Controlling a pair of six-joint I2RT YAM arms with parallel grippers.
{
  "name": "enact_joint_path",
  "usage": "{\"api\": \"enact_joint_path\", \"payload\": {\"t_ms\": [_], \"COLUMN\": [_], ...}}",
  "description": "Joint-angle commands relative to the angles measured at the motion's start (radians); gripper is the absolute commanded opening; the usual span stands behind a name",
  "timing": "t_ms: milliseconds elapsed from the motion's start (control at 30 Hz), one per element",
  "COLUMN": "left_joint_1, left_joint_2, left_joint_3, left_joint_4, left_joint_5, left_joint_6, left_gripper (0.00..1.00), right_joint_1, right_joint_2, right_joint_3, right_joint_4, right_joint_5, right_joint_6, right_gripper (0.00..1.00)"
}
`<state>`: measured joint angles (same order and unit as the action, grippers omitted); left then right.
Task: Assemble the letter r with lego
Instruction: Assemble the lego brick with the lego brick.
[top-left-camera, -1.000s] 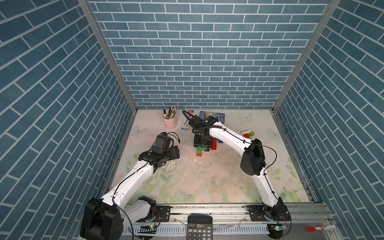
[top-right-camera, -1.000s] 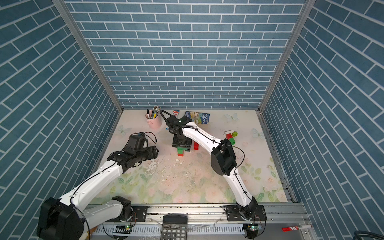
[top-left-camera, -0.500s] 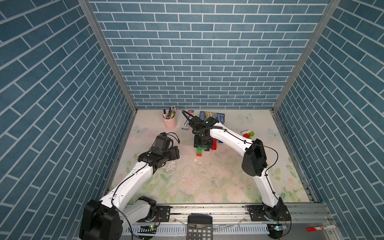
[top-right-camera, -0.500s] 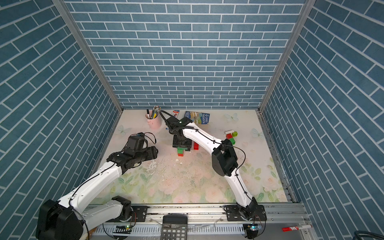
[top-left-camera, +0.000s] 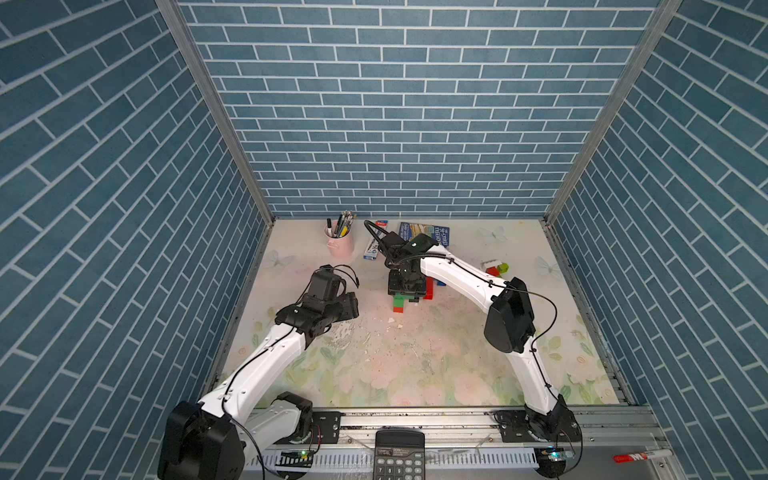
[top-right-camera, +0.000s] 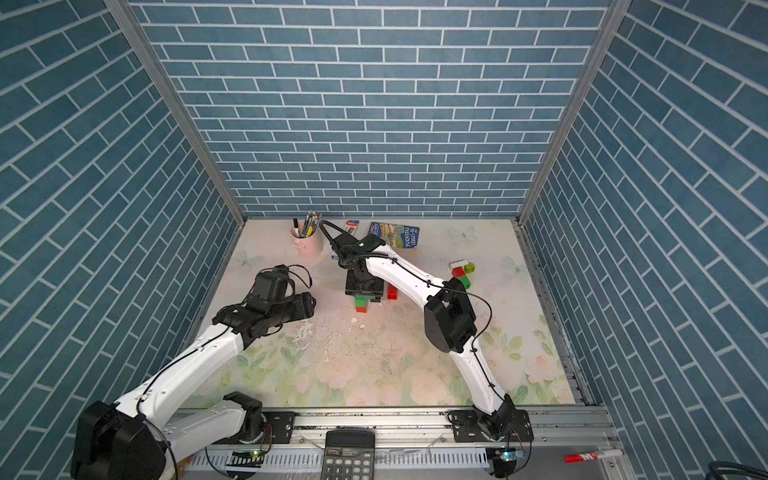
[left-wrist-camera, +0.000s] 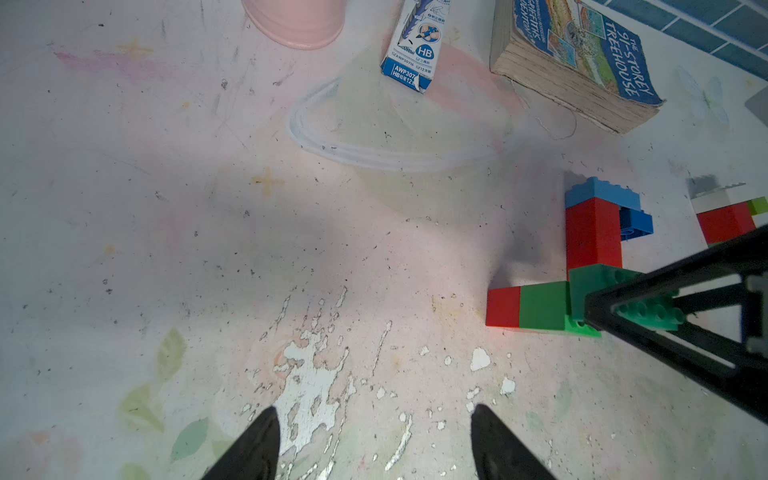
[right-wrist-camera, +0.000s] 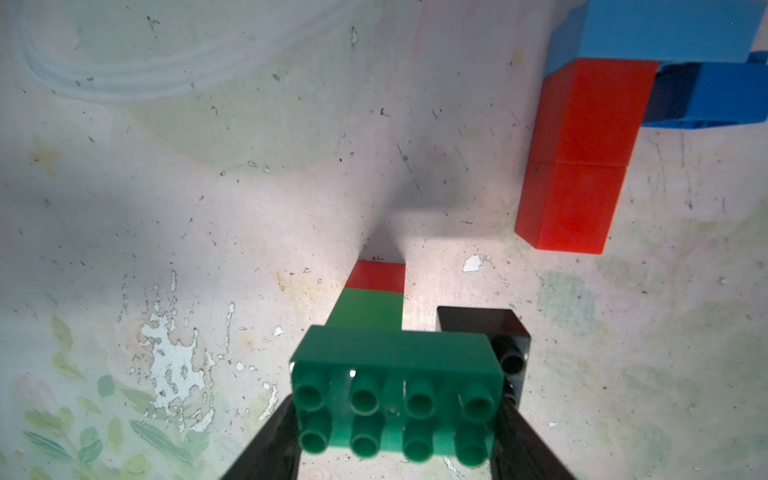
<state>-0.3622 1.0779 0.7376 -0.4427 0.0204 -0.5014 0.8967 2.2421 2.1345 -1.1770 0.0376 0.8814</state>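
My right gripper (right-wrist-camera: 395, 419) is shut on a long dark-green lego brick (right-wrist-camera: 395, 374), one finger on each short end, studs facing the wrist camera. Beneath one end of it a green square brick (right-wrist-camera: 368, 307) stands stacked on a red one (right-wrist-camera: 376, 274) on the table; a black brick (right-wrist-camera: 482, 322) sits behind its other end. In both top views this stack (top-left-camera: 399, 305) (top-right-camera: 361, 306) shows under the right gripper (top-left-camera: 405, 286) (top-right-camera: 365, 286). My left gripper (left-wrist-camera: 374, 409) (top-left-camera: 353, 305) hangs open and empty over bare table to the left.
Two joined red bricks (right-wrist-camera: 577, 153) capped by blue bricks (right-wrist-camera: 665, 33) lie close beside the stack. White, red and lime bricks (top-left-camera: 496, 268) sit to the right. At the back stand a pink pen cup (top-left-camera: 340, 243), a pencil box (left-wrist-camera: 411, 50) and a book (top-left-camera: 428, 235).
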Motion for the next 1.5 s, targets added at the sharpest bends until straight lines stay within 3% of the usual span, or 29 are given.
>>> {"api": "enact_joint_path", "payload": {"t_ms": [0, 900, 1200, 1467], "left_joint_1": [0.003, 0.002, 0.006, 0.01], "left_joint_2": [-0.009, -0.01, -0.009, 0.013], "left_joint_3": [-0.017, -0.02, -0.019, -0.011], "left_joint_4": [0.01, 0.005, 0.002, 0.01], "left_joint_5": [-0.011, -0.015, -0.023, -0.019], "left_joint_6": [0.003, 0.0, 0.003, 0.003], "left_gripper": [0.74, 0.74, 0.74, 0.74], "right_joint_1": [0.006, 0.011, -0.002, -0.032], "right_joint_2": [0.008, 0.032, 0.043, 0.055], "right_joint_3": [0.019, 0.023, -0.022, -0.004], "right_joint_4": [-0.051, -0.065, -0.045, -0.136], "right_joint_5": [0.0, -0.041, -0.079, -0.102], "right_joint_6": [-0.016, -0.011, -0.083, -0.183], "right_gripper": [0.22, 0.22, 0.21, 0.21]}}
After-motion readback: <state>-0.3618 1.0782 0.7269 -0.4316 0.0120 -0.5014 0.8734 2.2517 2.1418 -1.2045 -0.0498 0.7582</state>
